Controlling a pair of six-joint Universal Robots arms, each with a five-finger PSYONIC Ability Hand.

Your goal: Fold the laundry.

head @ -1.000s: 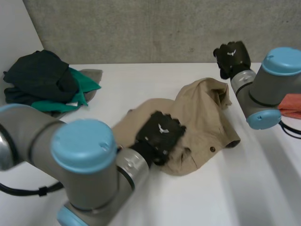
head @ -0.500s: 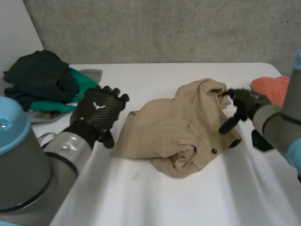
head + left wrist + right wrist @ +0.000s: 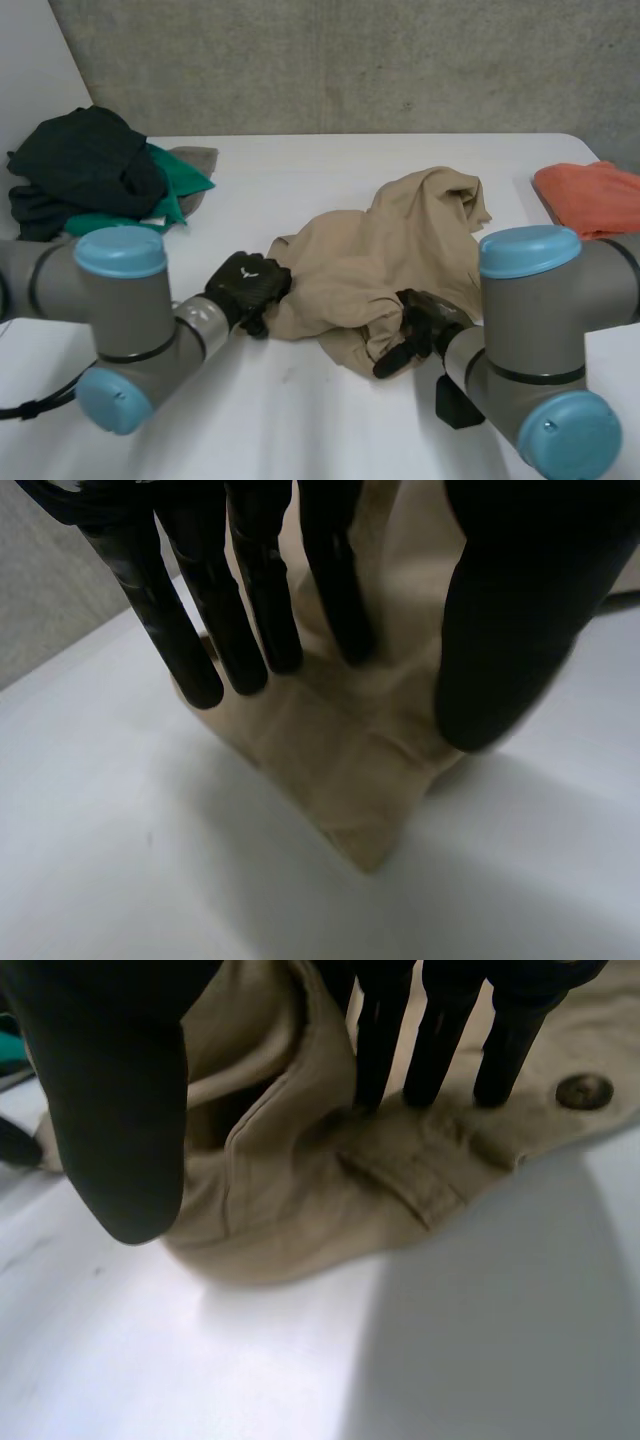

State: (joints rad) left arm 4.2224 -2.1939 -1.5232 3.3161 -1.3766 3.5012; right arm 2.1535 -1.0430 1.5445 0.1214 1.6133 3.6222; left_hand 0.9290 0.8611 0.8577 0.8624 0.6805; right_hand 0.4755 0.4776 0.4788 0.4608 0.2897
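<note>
Middle of white table [image 3: 320,420]: crumpled tan buttoned garment [image 3: 400,250].
Far left: heap of dark and green clothes [image 3: 95,175].
Far right: folded orange cloth [image 3: 590,195].
Left hand [image 3: 245,285]: on garment's left corner.
Right hand [image 3: 415,335]: on garment's near edge.

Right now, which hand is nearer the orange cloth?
Right. The right hand sits on the tan garment, on its side toward the orange cloth; the left hand is at its opposite corner.
</note>
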